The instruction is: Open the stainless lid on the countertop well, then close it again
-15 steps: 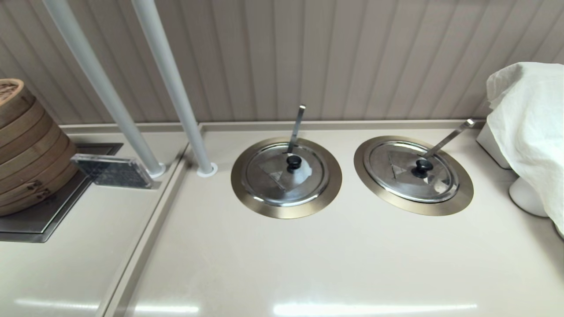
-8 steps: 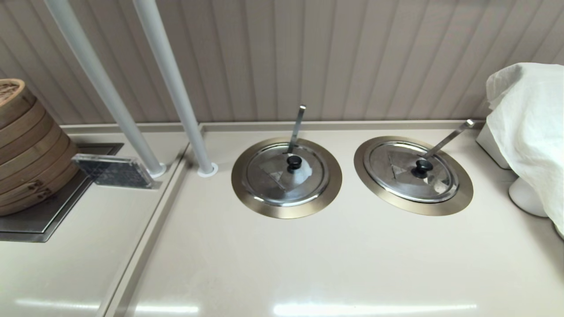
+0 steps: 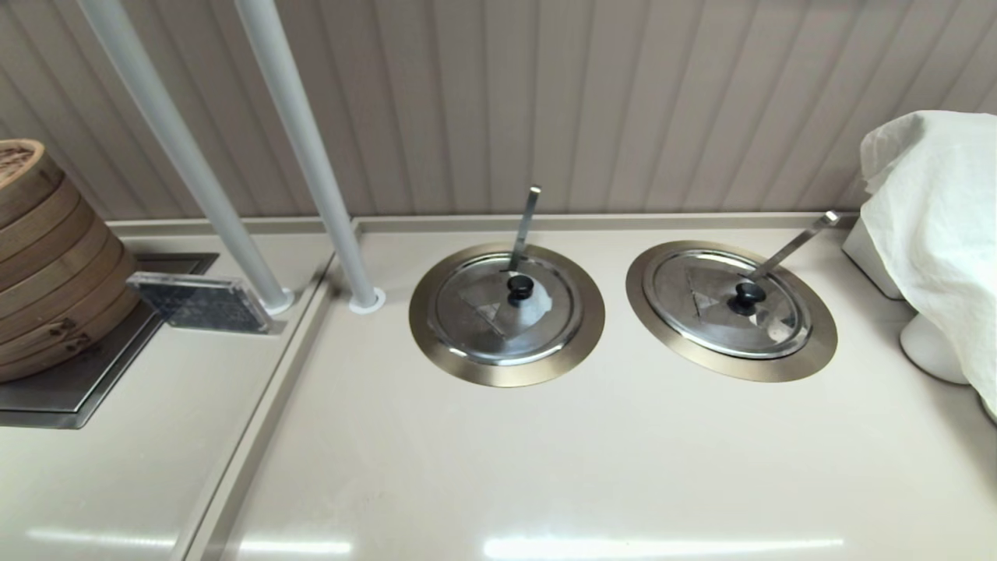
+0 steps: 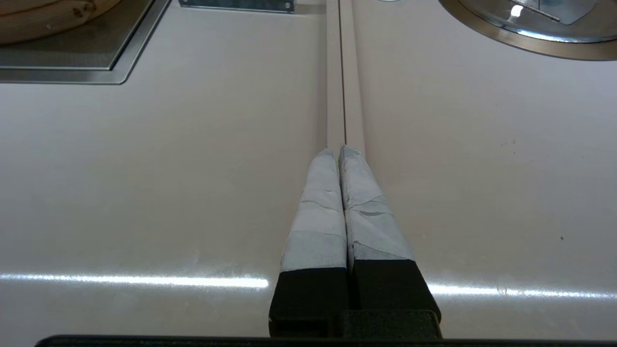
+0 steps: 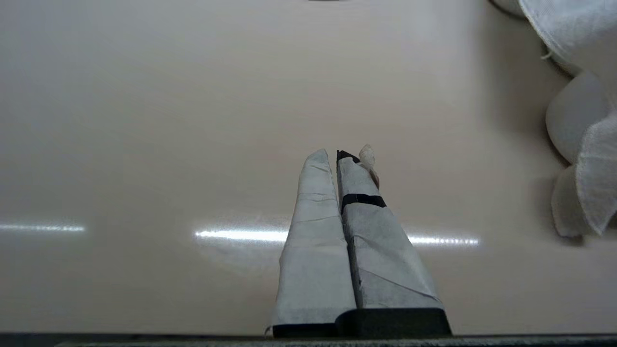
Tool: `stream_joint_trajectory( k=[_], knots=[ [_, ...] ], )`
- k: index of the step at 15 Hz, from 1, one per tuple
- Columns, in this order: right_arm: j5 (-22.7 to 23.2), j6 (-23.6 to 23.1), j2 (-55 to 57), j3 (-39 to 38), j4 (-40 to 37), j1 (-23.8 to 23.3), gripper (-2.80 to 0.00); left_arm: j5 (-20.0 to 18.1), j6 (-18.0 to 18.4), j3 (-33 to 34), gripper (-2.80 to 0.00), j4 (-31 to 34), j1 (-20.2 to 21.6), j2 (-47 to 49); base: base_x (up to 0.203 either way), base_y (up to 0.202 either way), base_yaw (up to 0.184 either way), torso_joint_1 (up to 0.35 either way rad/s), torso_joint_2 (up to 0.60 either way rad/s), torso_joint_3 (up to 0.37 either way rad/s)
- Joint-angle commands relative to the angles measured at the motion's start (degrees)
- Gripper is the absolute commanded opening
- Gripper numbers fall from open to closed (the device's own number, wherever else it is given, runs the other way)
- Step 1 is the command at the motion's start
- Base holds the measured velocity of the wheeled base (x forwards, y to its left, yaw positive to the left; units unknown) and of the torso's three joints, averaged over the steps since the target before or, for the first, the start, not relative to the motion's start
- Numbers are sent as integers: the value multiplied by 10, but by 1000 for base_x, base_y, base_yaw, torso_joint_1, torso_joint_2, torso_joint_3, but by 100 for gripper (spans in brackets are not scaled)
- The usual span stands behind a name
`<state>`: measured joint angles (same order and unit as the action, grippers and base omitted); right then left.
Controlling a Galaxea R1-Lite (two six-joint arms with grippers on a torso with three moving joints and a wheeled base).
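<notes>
The stainless lid (image 3: 705, 312) lies flat and closed on the right-hand countertop well, inside its bronze-grey collar (image 3: 814, 351). It has a small black knob (image 3: 748, 294) and a wedge flap, with no white patch. A ladle handle (image 3: 794, 243) sticks out from under it toward the back right. Neither gripper shows in the head view. My left gripper (image 4: 340, 149) is shut and empty above the counter seam. Also shut with nothing held, my right gripper (image 5: 332, 154) hangs over bare counter.
A twin lid (image 3: 475, 319) with a whitish smear by its knob covers the left well, whose collar (image 4: 530, 46) edges into the left wrist view. Two slanted poles (image 3: 311, 171) stand at the back left, bamboo steamers (image 3: 47, 257) at far left, a white cloth (image 3: 935, 210) at far right.
</notes>
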<state>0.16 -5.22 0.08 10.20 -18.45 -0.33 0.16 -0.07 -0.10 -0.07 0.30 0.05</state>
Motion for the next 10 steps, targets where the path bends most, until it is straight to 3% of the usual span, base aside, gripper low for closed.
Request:
stream_joint_trajectory(
  k=[1,7,10],
  knots=[
    [11,-17,0,-97,170,0,-280,0,0,0,-280,0,0,0,0,0,0,0,0,0],
    [25,-23,1,-102,181,1,-280,0,0,0,-280,-1,0,0,0,0,0,0,0,0],
    [23,-3,1,-102,181,1,-280,0,0,0,-280,0,0,0,0,0,0,0,0,0]
  ],
)
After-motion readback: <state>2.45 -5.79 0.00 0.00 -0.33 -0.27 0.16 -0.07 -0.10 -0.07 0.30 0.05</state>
